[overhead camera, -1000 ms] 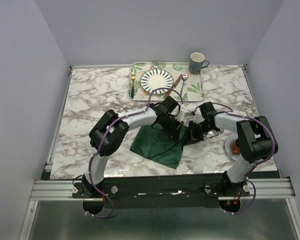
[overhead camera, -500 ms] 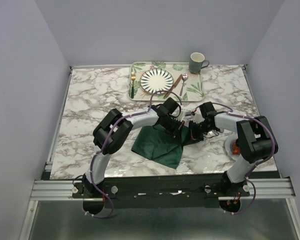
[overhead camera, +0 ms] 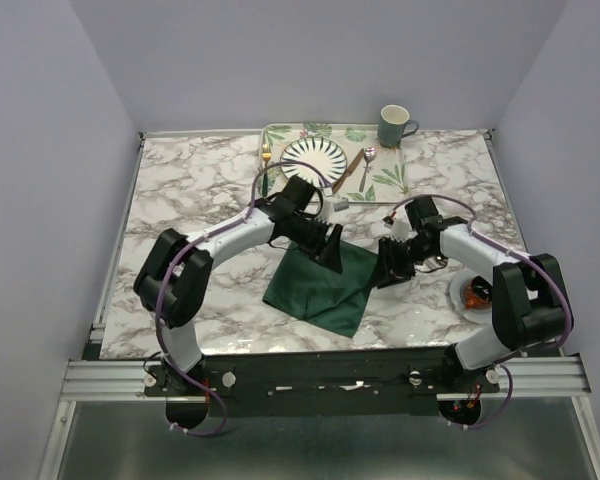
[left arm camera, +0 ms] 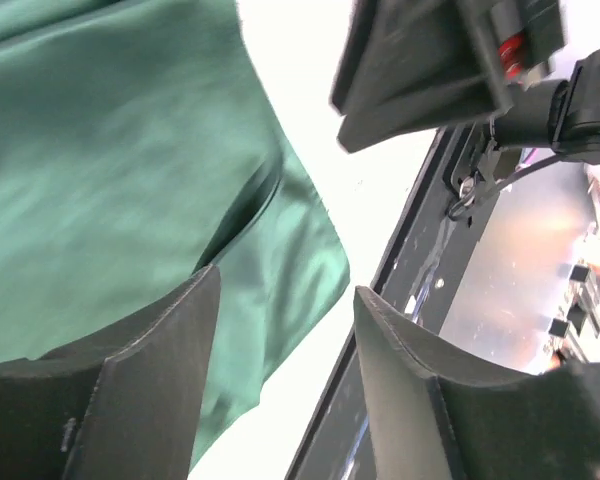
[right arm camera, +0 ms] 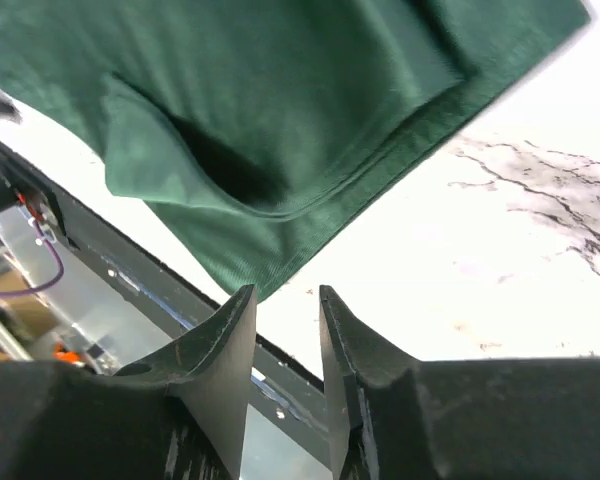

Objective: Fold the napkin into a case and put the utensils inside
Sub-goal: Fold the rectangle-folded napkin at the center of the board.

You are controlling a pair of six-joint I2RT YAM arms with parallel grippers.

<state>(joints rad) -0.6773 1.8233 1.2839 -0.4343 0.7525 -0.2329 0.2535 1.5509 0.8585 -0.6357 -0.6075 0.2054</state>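
Observation:
The dark green napkin (overhead camera: 323, 288) lies folded in layers on the marble table, in front of both arms. My left gripper (overhead camera: 332, 254) hovers over its far edge, open, and nothing lies between the jaws (left arm camera: 288, 285); the napkin (left arm camera: 130, 170) fills the view beneath. My right gripper (overhead camera: 388, 268) is at the napkin's right edge, open by a narrow gap and empty (right arm camera: 286, 292), just off the napkin's corner (right arm camera: 280, 130). The gold fork (overhead camera: 266, 160), brown knife (overhead camera: 348, 170) and silver spoon (overhead camera: 366, 164) rest on the tray at the back.
The leaf-patterned tray (overhead camera: 390, 180) holds a striped plate (overhead camera: 313, 158). A green mug (overhead camera: 395, 125) stands at its back right corner. A small white dish (overhead camera: 472, 291) with something orange sits by the right arm. The table's front rail runs close to the napkin.
Both grippers have opened and let go of the napkin. The left arm has swung back and to the left; the right gripper has shifted slightly right. The napkin lies flatter.

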